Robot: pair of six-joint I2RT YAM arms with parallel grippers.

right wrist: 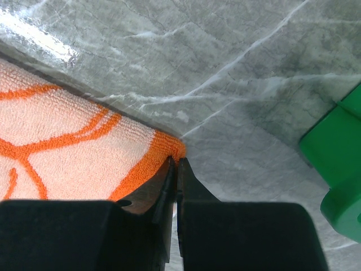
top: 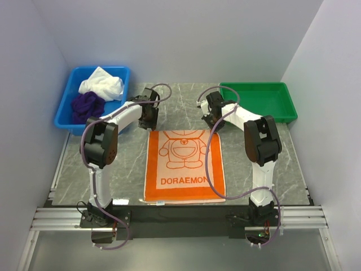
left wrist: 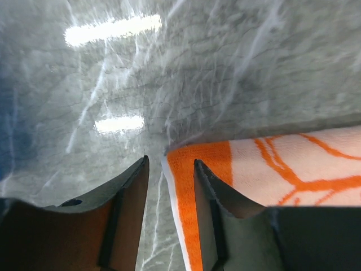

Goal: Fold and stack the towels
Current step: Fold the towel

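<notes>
White towel (top: 183,165) with an orange border, an orange Doraemon print and the word DORAEMON lies spread flat at the centre of the grey marble table (top: 132,172), its lettered end toward the arm bases. Both arms reach to its far edge, 1 at each corner.

Left gripper (left wrist: 169,162): the 2 fingers stand apart and point down at the far-left corner. The towel's orange border runs up into the gap between them, and the right-hand finger (left wrist: 211,197) lies over the cloth while the other is over bare marble.

Right gripper (right wrist: 175,162): the jaws are pressed together with only a thin slit showing, and the tips nip the very point of the far-right corner. The rest of the cloth lies flat on the marble.

Blue bin (top: 61,113) at the far left of the table holds the white towel (top: 101,84) and the purple towel (top: 87,106), both bunched, white behind purple. Green tray (top: 259,101) sits at the far right.
</notes>
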